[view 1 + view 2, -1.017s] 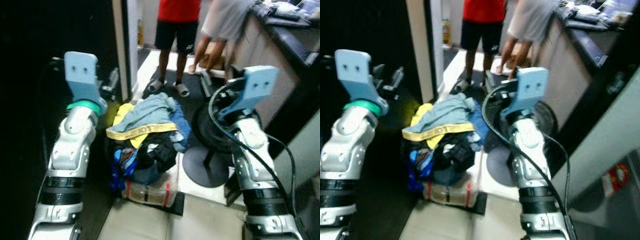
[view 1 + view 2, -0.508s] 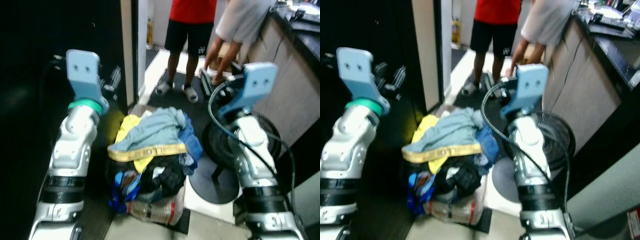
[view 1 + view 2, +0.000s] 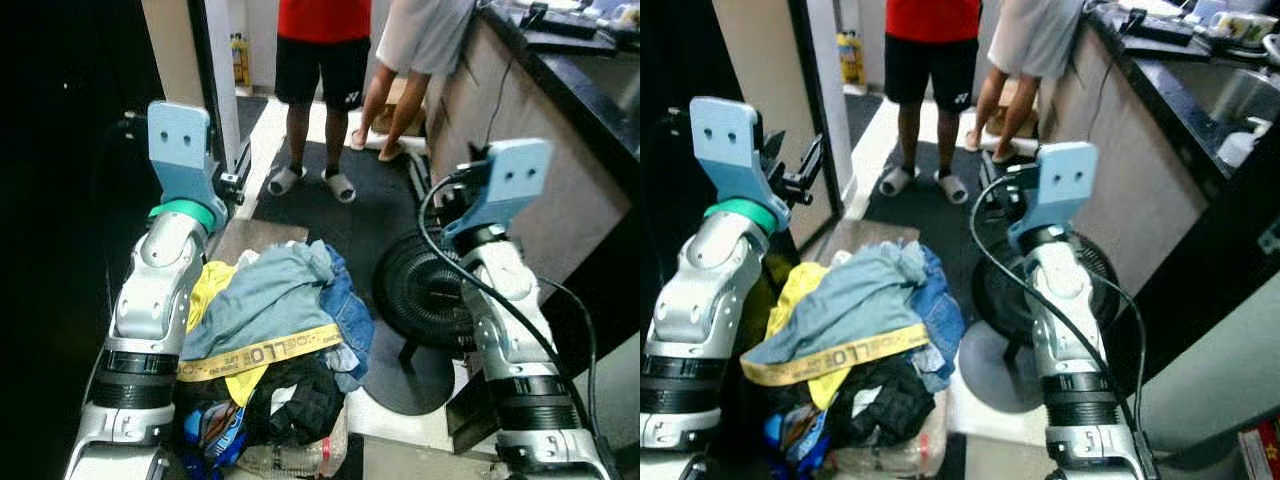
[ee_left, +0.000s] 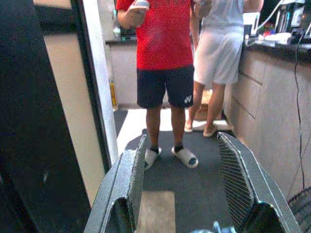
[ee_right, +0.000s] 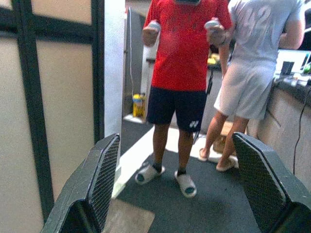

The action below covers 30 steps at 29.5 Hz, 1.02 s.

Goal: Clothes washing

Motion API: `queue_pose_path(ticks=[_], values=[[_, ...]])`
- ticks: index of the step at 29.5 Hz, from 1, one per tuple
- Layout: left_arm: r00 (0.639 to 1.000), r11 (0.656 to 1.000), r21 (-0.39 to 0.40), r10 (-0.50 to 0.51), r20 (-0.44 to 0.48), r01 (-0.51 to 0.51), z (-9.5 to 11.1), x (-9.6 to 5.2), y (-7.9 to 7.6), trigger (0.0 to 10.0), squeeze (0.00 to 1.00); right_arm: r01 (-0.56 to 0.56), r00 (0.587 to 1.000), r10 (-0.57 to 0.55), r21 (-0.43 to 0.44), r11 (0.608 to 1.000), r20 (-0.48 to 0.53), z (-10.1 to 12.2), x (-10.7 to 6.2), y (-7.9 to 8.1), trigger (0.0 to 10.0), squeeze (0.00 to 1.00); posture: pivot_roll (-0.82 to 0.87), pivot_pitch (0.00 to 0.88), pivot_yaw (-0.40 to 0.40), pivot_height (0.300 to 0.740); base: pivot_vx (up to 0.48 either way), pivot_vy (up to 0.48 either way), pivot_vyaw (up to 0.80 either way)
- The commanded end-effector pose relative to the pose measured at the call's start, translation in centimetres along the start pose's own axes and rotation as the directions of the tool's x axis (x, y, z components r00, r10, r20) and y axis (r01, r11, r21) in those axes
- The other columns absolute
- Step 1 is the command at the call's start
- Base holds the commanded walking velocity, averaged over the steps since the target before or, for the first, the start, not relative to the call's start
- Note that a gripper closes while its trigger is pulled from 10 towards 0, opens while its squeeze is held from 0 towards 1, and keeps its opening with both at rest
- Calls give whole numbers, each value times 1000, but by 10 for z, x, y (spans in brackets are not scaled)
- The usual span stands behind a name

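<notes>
Meanwhile the view has swung since a second ago, so the laundry pile (image 3: 270, 340) now sits lower, close before the robot. Left gripper (image 4: 180, 194) and right gripper (image 5: 175, 184) hover raised, fingers spread wide, empty; two people (image 3: 322, 60) stand beyond, so grasping hasn't begun

Soft cloth laundry pile (image 3: 270, 330), matt dark mat (image 3: 355, 205), textured pincer pads (image 5: 108, 170)

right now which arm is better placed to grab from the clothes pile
Left, probably. The clothes pile lies low on the robot's left, right beside the left arm, while the right arm stands over the black fan. Both the left gripper and right gripper are open and raised, holding nothing.
</notes>
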<state>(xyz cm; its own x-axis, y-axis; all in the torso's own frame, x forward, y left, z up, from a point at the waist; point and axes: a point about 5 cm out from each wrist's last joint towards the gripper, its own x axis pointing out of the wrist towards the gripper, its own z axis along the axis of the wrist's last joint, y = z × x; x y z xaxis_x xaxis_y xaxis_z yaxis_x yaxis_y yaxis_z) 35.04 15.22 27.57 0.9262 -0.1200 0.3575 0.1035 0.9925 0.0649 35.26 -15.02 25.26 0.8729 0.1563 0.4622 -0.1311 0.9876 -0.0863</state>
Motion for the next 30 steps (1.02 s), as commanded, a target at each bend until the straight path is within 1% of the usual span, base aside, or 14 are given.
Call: queue_pose_path(ticks=[1,2,5,7,11,13,16,18,19,21,23,27,28,30], values=[[999,1000,12,-16,-43,17,-13,-4,-3,10000,0,-15,999,14,-17,1000,-40,-12,-7,-1,10000,0,44,27,24,740,0,0,0],[999,1000,12,-16,-43,17,-13,-4,-3,10000,0,-15,999,14,-17,1000,-40,-12,-7,-1,10000,0,44,27,24,740,0,0,0],[989,999,48,18,-146,-11,-46,-17,2,10000,0,-70,988,68,-11,997,-135,-39,-19,12,10000,0,50,42,16,740,0,0,0],[989,999,48,18,-146,-11,-46,-17,2,10000,0,-70,988,68,-11,997,-135,-39,-19,12,10000,0,50,42,16,740,0,0,0],[969,997,73,53,-241,-36,-75,-35,5,10000,0,-141,969,136,-7,990,-207,-58,-27,26,10000,0,67,98,-13,740,0,0,0],[969,997,73,53,-241,-36,-75,-35,5,10000,0,-141,969,136,-7,990,-207,-58,-27,26,10000,0,67,98,-13,740,0,0,0],[953,995,69,92,-289,-75,-89,-48,11,10000,0,-213,954,215,31,977,-210,-60,-28,42,10000,0,87,127,-33,740,0,0,0],[949,994,65,102,-299,-86,-92,-51,12,10000,0,-226,951,229,38,973,-207,-60,-28,46,10000,0,87,127,-33,740,0,0,0],[939,992,74,118,-323,-100,-99,-57,13,10000,0,-254,942,261,61,965,-211,-63,-29,54,10000,0,100,141,-42,740,0,0,0],[939,992,74,118,-323,-100,-99,-57,13,10000,0,-254,942,261,61,965,-211,-63,-29,54,10000,0,100,141,-42,740,0,0,0],[926,987,99,155,-344,-128,-108,-66,18,10000,0,-287,929,298,79,955,-219,-67,-30,64,10000,0,116,166,-59,740,0,0,0],[919,983,108,175,-354,-146,-112,-70,20,10000,0,-302,923,315,88,949,-221,-69,-30,68,10000,0,117,169,-62,740,0,0,0],[904,979,100,205,-376,-180,-118,-74,24,10000,0,-310,917,329,116,944,-227,-71,-30,73,10000,0,116,194,-79,740,0,0,0],[890,976,87,219,-400,-201,-125,-75,25,10000,0,-303,912,330,140,943,-246,-75,-30,73,10000,0,119,203,-84,740,0,0,0]])
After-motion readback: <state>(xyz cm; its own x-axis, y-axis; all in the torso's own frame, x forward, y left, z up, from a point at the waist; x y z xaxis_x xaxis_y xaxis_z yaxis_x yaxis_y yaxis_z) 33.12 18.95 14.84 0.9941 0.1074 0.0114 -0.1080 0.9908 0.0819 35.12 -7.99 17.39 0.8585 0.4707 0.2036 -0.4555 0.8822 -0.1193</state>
